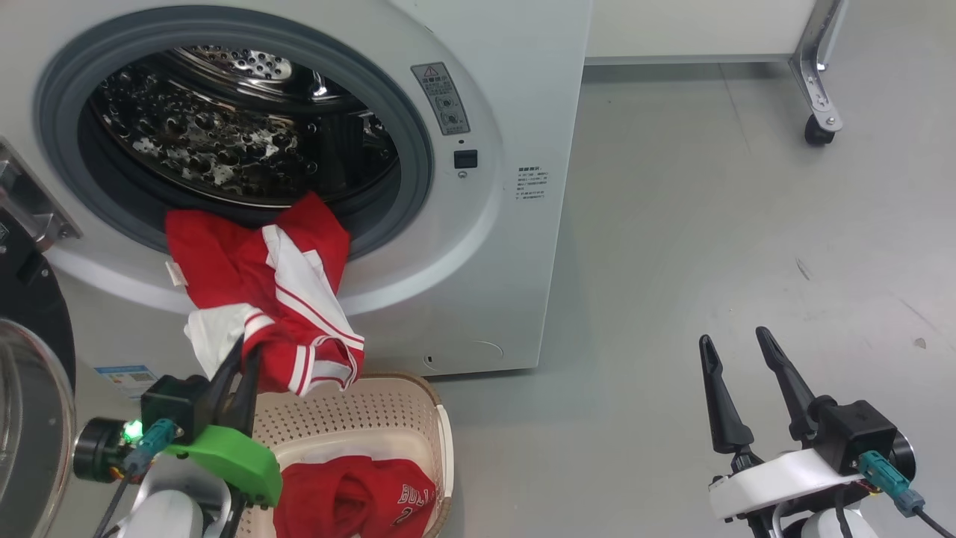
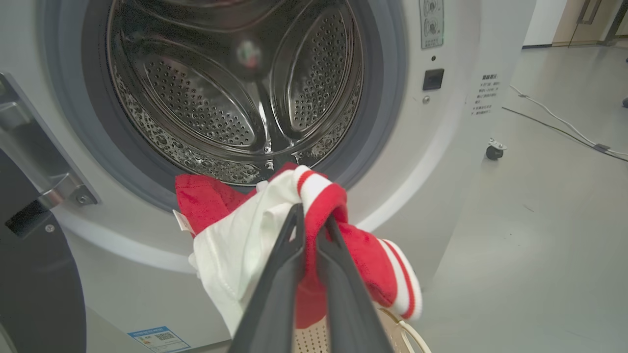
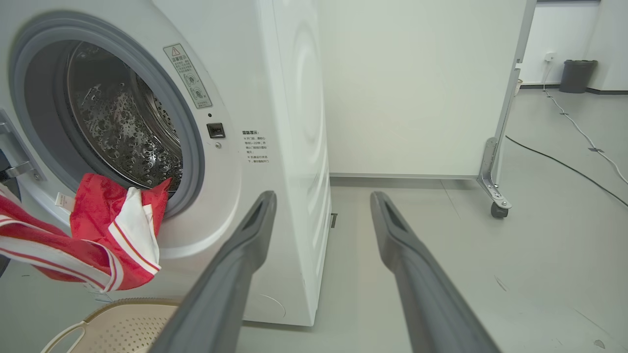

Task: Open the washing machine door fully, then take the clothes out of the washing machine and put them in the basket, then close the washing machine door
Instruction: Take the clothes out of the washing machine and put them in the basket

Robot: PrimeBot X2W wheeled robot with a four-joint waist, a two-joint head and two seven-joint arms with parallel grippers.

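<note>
The washing machine [image 1: 485, 246] stands with its door [image 1: 30, 403] swung open at the left edge. Red clothes with white trim [image 1: 254, 276] hang out of the grey-ringed opening over the front lip. My left gripper [image 1: 246, 351] is shut on the low end of that garment [image 2: 235, 245], just above the cream basket [image 1: 358, 407]. Another red garment with white lettering [image 1: 351, 501] lies in the basket. The steel drum [image 2: 235, 88] behind looks bare. My right gripper [image 1: 735, 338] stands open over the floor to the right, holding nothing [image 3: 324, 198].
A white panel on a metal frame with a caster [image 1: 819, 134] stands behind and to the right of the machine. A cable [image 3: 564, 166] runs across the grey floor toward a dark bin [image 3: 576, 76] far off.
</note>
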